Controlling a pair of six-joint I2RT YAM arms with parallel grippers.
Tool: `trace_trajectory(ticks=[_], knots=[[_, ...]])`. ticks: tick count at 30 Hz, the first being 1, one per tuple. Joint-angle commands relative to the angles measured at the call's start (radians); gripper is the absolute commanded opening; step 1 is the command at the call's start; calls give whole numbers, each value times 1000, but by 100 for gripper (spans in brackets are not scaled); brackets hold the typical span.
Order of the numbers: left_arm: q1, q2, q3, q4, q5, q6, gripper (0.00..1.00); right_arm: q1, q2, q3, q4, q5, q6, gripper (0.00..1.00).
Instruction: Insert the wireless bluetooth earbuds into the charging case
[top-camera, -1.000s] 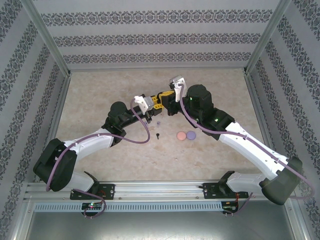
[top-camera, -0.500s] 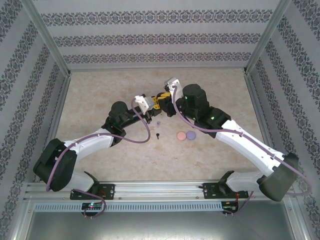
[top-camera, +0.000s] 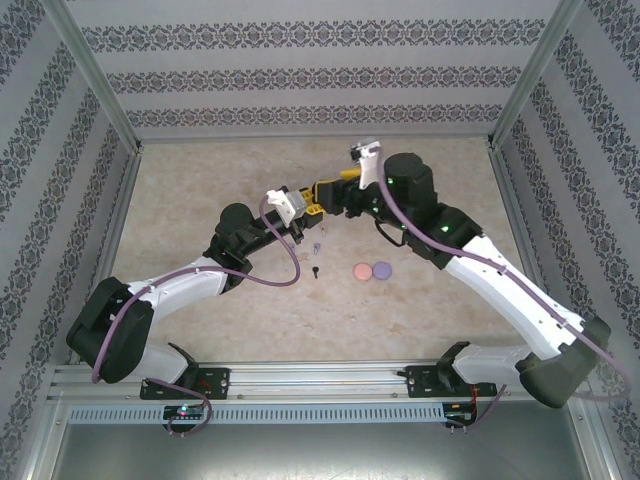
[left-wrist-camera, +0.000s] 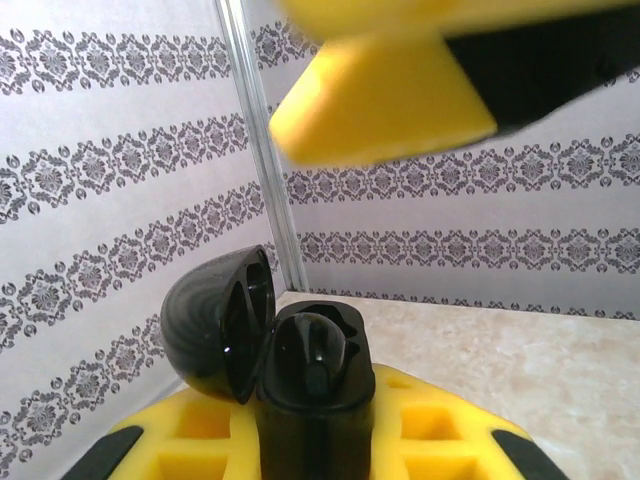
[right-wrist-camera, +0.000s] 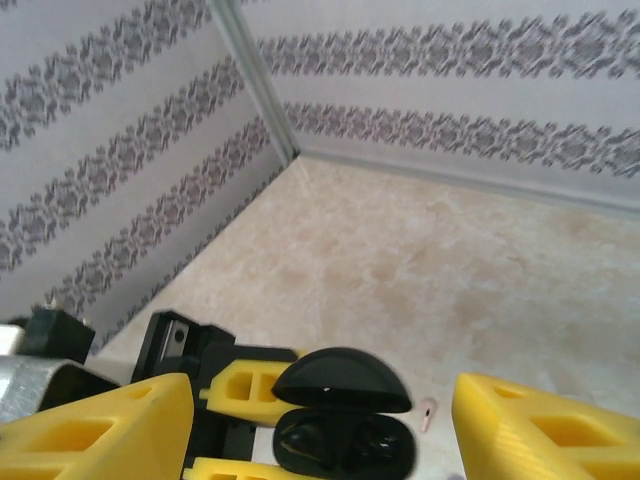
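Black charging case (left-wrist-camera: 315, 385) is clamped between the left fingers (left-wrist-camera: 430, 440), with the lid flipped open to one side. The frame edge cuts off the case's lower body. The sockets inside are dark and glossy, so I cannot tell if any earbud sits in them.

Right fingers (right-wrist-camera: 105, 425) are spread wide with nothing between them, hovering close over the open side of the case. In the left wrist view one right finger is just a blurred yellow block, cropped at the top. In the top view the case is tiny and mostly hidden where the two wrists meet, over the middle of the table (top-camera: 200, 190).

Pale earbud (right-wrist-camera: 428, 412) lies on the table just beside the case, too small to tell which way it points. Black earbud (top-camera: 316, 270) lies nearer the arm bases, left of the pink disc (top-camera: 362, 271) and purple disc (top-camera: 381, 269). The discs sit side by side, touching or nearly.

A wide stretch of table separates both arms from the patterned back wall.
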Motion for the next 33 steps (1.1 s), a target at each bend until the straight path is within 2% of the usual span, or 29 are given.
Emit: trace_trajectory(ticks=[1, 8, 14, 21, 28, 33], knots=[[-12, -3, -2, 79, -16, -6, 0, -32, -60, 26, -20, 35, 116, 69], [13, -24, -27, 91, -81, -5, 0, -95, -123, -57, -169, 158, 261, 69], [66, -69, -51, 86, -133, -9, 0, -102, -61, -193, -242, 125, 344, 66], [127, -116, -93, 112, -194, -33, 0, -27, 168, -218, -271, 106, 397, 63], [187, -157, -125, 133, -215, -76, 0, 67, 449, -102, -331, 111, 424, 59], [208, -182, -139, 147, -237, -96, 0, 116, 593, -8, -369, 128, 441, 56]])
